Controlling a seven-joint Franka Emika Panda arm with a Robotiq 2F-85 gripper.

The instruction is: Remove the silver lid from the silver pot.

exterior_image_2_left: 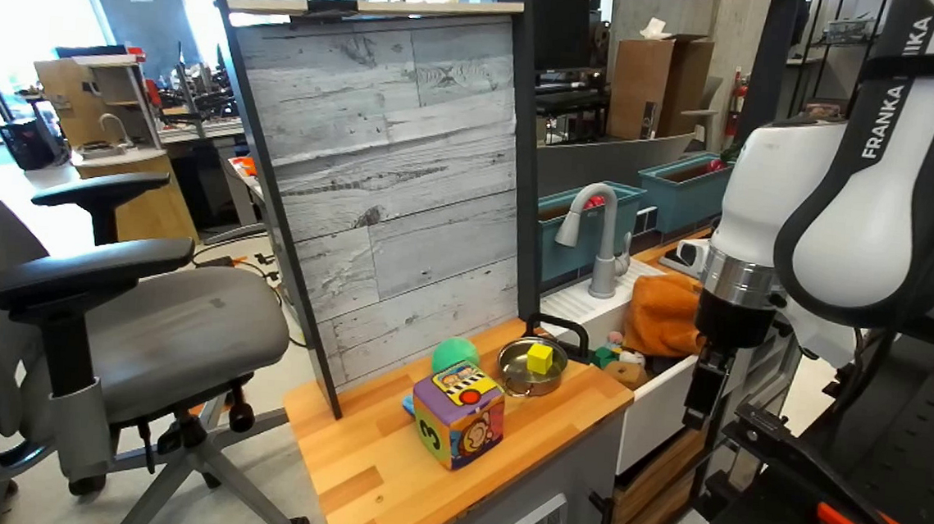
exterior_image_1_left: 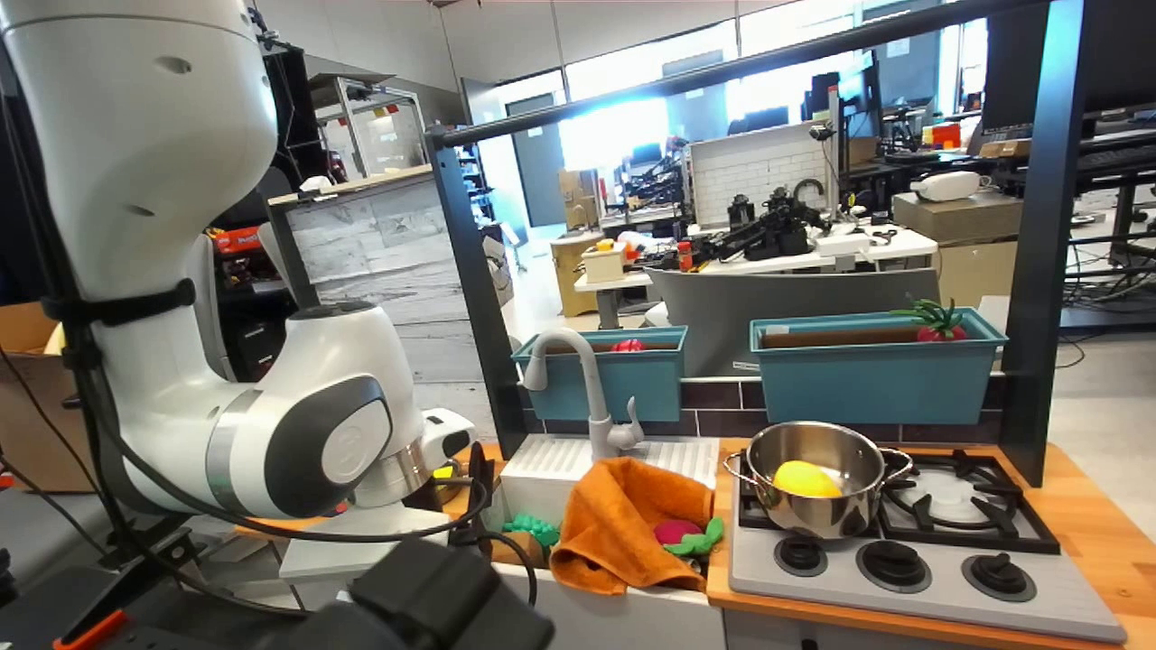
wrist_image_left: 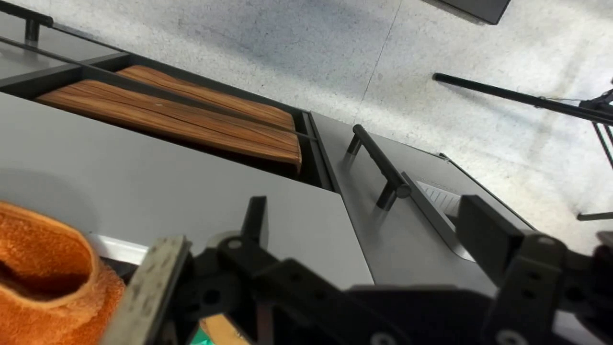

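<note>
The silver pot [exterior_image_1_left: 817, 478] stands upright on the stove in an exterior view. Its top is uncovered, and a yellow rounded object [exterior_image_1_left: 806, 479] lies inside. No silver lid can be made out for certain. A shallow round silver vessel [exterior_image_2_left: 513, 372] with a yellow cube [exterior_image_2_left: 540, 358] in it sits on the wooden counter in an exterior view; I cannot tell whether it is a lid or a pan. My gripper [exterior_image_2_left: 703, 394] points down in front of the sink, far from the pot. In the wrist view my gripper [wrist_image_left: 371, 225] has its fingers wide apart with nothing between them.
The sink holds an orange cloth [exterior_image_1_left: 623, 524] and toy vegetables. A grey faucet [exterior_image_1_left: 587, 388] rises behind it. Teal planters [exterior_image_1_left: 876, 384] stand along the back. A soft toy cube [exterior_image_2_left: 456, 413] and green ball [exterior_image_2_left: 455, 352] are on the counter. A cabinet handle [wrist_image_left: 380, 158] sticks out below.
</note>
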